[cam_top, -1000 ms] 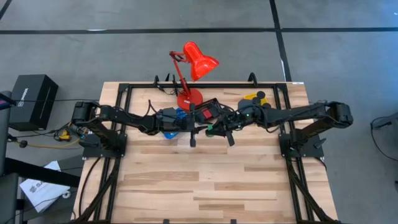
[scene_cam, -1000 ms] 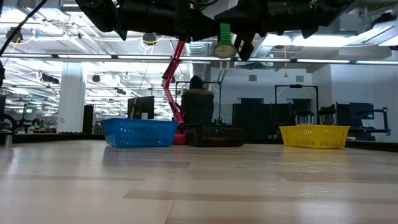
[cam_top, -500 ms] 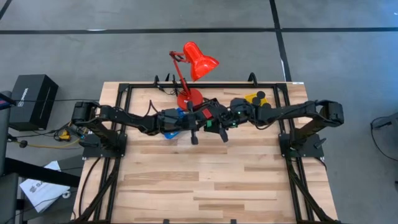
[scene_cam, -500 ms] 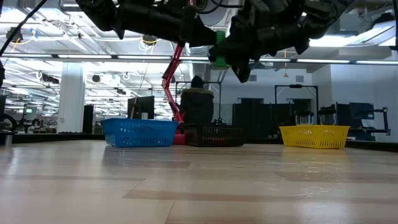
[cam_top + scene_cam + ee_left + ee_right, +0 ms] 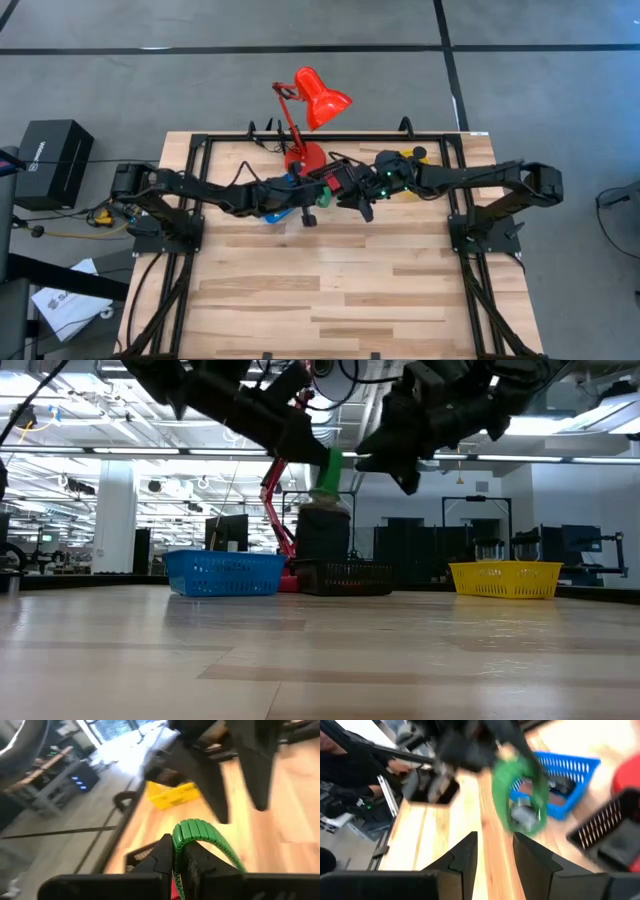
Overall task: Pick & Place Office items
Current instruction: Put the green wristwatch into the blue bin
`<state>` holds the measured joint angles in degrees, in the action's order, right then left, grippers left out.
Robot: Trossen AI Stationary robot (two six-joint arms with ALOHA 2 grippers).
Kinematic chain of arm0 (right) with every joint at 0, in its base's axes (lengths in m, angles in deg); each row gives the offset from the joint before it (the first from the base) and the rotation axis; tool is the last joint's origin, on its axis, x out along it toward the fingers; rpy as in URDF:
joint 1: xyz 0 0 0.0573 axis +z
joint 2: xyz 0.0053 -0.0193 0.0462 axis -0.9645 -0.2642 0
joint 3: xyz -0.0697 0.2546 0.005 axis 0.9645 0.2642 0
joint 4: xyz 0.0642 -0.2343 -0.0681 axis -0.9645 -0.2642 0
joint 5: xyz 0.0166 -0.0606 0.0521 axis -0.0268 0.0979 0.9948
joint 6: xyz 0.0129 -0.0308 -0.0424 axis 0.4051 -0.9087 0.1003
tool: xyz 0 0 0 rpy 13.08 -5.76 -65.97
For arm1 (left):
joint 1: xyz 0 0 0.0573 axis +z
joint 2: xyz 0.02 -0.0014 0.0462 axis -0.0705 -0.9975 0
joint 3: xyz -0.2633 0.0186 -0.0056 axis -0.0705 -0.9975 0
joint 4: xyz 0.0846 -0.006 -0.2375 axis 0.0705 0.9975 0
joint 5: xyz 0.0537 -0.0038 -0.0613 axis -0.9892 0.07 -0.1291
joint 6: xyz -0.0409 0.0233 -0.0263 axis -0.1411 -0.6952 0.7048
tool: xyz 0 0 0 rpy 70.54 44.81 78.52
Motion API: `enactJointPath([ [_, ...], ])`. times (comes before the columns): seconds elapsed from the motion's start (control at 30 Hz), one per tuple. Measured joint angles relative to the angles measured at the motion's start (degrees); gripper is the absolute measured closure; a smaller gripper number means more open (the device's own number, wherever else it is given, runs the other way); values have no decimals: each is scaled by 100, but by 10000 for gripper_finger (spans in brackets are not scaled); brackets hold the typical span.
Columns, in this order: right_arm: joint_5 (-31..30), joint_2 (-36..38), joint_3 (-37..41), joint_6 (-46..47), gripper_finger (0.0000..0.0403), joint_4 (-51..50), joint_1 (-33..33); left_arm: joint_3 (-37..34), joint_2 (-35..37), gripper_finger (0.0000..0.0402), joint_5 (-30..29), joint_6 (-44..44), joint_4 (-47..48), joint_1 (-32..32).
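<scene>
Left gripper [image 5: 182, 857] clamps green watch [image 5: 200, 834]; right gripper [image 5: 492, 852] released

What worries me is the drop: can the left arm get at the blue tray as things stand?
Probably yes: the left gripper, shut on the green piece, hangs above the table near the blue tray; nothing shows between.
</scene>
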<state>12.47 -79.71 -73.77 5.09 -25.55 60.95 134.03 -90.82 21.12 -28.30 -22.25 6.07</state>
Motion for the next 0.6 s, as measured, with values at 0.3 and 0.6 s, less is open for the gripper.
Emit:
enactJointPath([
  [0.3,-1,84,-3,-13,286,-1448,7,11,1245,390,-679,1461,2561,150],
  [0.6,-4,88,-3,-7,286,-1377,15,-842,1554,387,-689,2904,3273,733],
])
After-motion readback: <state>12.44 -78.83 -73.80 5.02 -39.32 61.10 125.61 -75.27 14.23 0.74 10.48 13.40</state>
